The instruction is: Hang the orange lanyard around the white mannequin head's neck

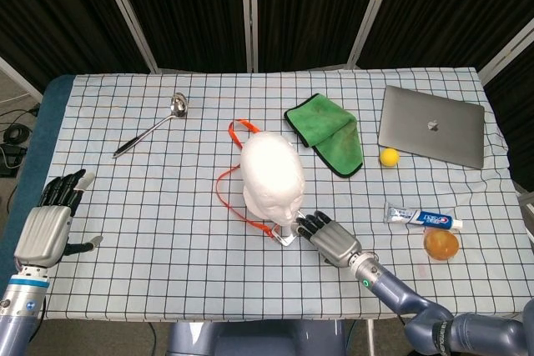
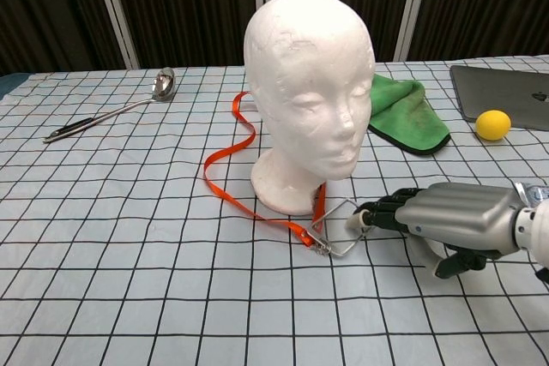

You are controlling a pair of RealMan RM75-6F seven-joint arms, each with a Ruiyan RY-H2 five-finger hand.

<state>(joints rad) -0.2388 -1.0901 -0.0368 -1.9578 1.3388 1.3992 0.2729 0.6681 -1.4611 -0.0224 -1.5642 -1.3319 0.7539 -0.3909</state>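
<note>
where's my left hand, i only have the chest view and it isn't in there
Observer: The left hand hovers off the near left corner of the checked table, fingers apart, holding nothing.
Operator: where does the orange lanyard end up behind the head
Observer: The orange lanyard ends in a loop lying flat on the cloth just behind the white foam mannequin head.
Operator: anything out past my right hand
Observer: A toothpaste tube and an orange-brown ball lie to the right of the right hand.
</note>
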